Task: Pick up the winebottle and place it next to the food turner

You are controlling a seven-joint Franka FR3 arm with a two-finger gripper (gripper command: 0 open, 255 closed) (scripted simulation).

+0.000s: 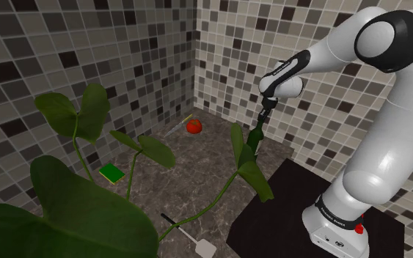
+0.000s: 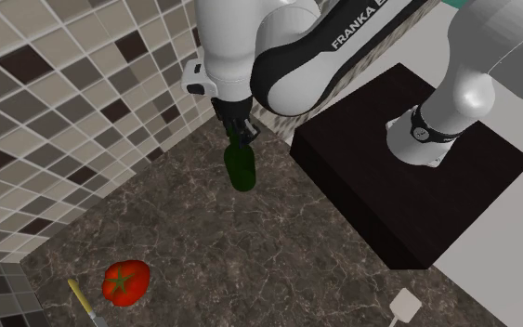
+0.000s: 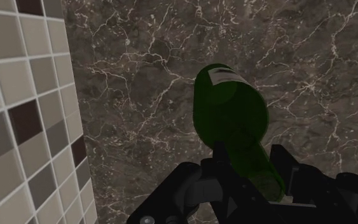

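Observation:
A dark green wine bottle (image 1: 256, 138) (image 2: 241, 168) (image 3: 231, 115) stands close to the tiled wall, near the stand's far corner. My black gripper (image 1: 265, 112) (image 2: 238, 131) (image 3: 248, 186) is shut on its neck from above, the fingers clasping it on both sides. Whether the bottle's base touches the marble counter (image 2: 250, 251) I cannot tell. The food turner (image 1: 196, 241) (image 2: 404, 305), white-bladed with a dark handle, lies flat at the counter's near edge, well away from the bottle.
A red tomato (image 1: 194, 125) (image 2: 125, 281) and a yellow-handled utensil (image 1: 178, 126) (image 2: 82, 298) lie in the far corner. A green square pad (image 1: 112, 173) sits by the shoulder view's left wall. Large plant leaves (image 1: 87, 212) hang in front. The black stand (image 2: 408, 167) borders the counter.

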